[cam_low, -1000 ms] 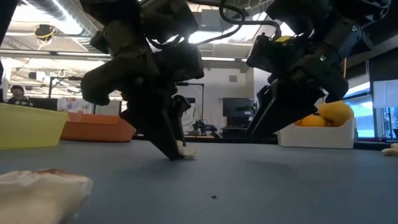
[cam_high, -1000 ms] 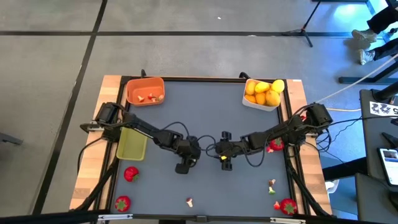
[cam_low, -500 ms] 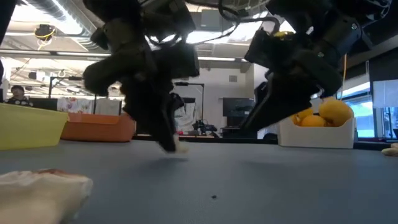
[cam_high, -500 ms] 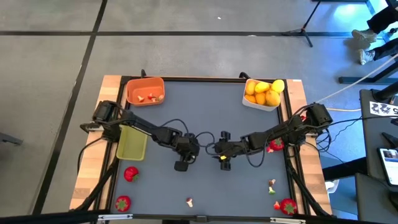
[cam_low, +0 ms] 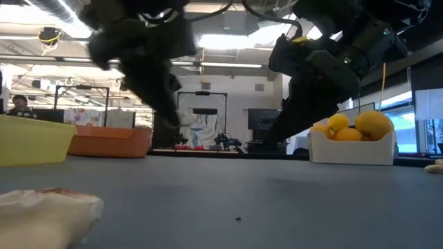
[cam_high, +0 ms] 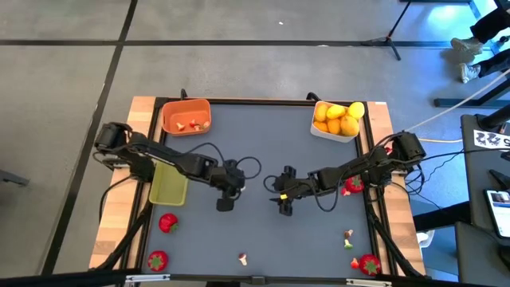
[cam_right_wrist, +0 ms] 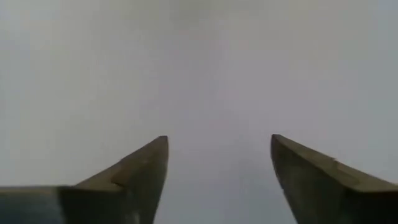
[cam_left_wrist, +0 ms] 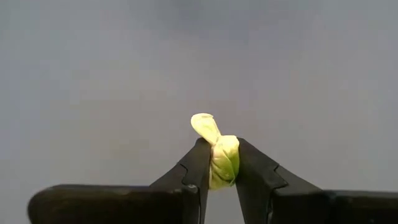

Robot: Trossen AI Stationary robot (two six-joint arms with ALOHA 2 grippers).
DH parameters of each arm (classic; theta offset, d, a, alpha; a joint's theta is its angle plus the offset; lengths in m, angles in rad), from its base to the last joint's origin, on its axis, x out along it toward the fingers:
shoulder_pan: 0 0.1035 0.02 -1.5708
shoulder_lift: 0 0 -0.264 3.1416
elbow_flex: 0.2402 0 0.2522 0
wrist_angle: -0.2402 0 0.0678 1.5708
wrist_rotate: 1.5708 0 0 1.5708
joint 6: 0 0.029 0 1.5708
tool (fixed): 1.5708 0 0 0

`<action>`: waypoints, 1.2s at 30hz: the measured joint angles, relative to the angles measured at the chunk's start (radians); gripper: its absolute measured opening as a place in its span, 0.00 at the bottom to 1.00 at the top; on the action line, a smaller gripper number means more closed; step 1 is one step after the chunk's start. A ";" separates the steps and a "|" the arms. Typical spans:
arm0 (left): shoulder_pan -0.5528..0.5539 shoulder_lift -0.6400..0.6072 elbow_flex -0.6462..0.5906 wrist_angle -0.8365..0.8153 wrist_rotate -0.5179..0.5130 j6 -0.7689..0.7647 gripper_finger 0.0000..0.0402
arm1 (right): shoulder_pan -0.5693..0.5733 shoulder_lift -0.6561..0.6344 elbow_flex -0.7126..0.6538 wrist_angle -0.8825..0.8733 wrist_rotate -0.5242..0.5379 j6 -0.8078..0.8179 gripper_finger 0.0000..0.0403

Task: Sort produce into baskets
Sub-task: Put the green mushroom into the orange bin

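We see the left gripper (cam_left_wrist: pixel 219 167) near the table (cam_high: pixel 263 151) centre, its dark wedge fingers pinched tight on a small pale yellow-green bit (cam_left_wrist: pixel 217 149), knobby and crumpled, lifted clear of the matte grey surface. The right gripper (cam_right_wrist: pixel 219 163) sits just beside it toward the right edge, fingers spread wide, nothing between them. An orange bin (cam_high: pixel 186 116) at the far left corner holds tiny pale-and-red bits. A white bin (cam_high: pixel 335 119) at the far right corner holds round glossy citrus (cam_high: pixel 337 116). A translucent yellow-green bin (cam_high: pixel 169 184) lies by the left edge. Red strawberries (cam_high: pixel 167 222) lie loose near the near-left corner, another strawberry (cam_high: pixel 368 264) at the near-right corner.
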 joint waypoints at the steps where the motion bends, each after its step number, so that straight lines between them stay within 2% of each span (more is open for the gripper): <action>1: -0.005 -0.017 -0.019 -0.006 0.000 -0.023 0.14 | 0.000 0.000 0.000 0.001 0.002 0.014 0.73; 7: -0.041 -0.158 -0.165 0.013 -0.048 -0.142 0.14 | 0.000 0.000 0.000 0.011 0.041 0.044 0.87; 12: -0.044 -0.290 -0.253 0.007 -0.126 -0.214 0.14 | -0.001 0.000 0.000 0.042 0.042 0.046 0.89; 20: 0.025 -0.452 -0.267 -0.114 -0.236 -0.276 0.14 | -0.001 0.000 0.000 0.043 0.042 0.050 0.89; 27: 0.112 -0.515 -0.267 -0.188 -0.240 -0.282 0.14 | -0.001 0.000 0.000 0.037 0.042 0.050 0.89; 36: 0.201 -0.517 -0.267 -0.218 -0.239 -0.277 0.14 | -0.001 0.000 0.000 0.028 0.042 0.044 0.89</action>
